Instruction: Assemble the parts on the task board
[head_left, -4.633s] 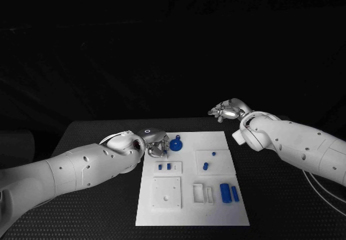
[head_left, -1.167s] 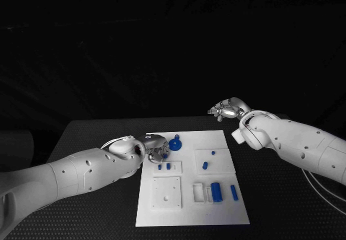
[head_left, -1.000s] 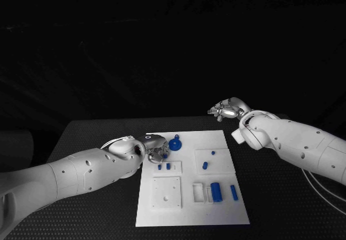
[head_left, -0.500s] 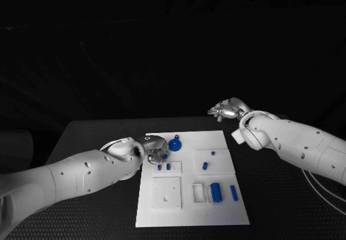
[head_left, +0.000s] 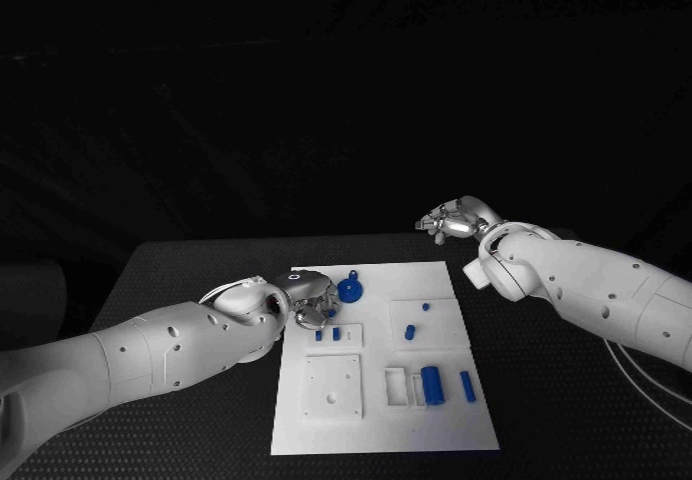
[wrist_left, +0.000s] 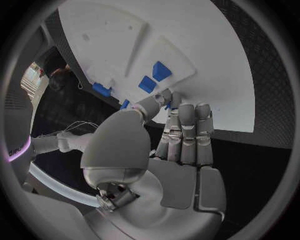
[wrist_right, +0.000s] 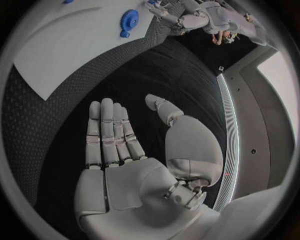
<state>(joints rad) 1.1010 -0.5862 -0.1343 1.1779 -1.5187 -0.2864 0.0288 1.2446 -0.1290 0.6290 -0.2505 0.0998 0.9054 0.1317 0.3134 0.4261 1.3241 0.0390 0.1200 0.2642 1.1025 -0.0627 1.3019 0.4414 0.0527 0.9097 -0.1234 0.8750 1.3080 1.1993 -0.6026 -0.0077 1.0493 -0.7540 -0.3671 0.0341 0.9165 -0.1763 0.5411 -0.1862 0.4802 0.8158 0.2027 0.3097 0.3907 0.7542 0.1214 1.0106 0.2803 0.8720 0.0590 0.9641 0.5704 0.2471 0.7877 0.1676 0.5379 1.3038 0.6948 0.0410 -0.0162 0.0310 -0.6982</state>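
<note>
I see a black table (head_left: 188, 262) with a fine textured surface, its far edge running straight across behind the arms. One thing lies directly on it: the white task board (head_left: 378, 430), flat, roughly centred, long side running away from me. Bare table shows on both sides of the board and in a strip beyond its far edge. In my left wrist view the board's edge sits flush against the dark textured table (wrist_left: 275, 75), no visible lift. In my right wrist view the board (wrist_right: 69, 55) lies flat on the same surface (wrist_right: 125, 90), with open table next to it.
</note>
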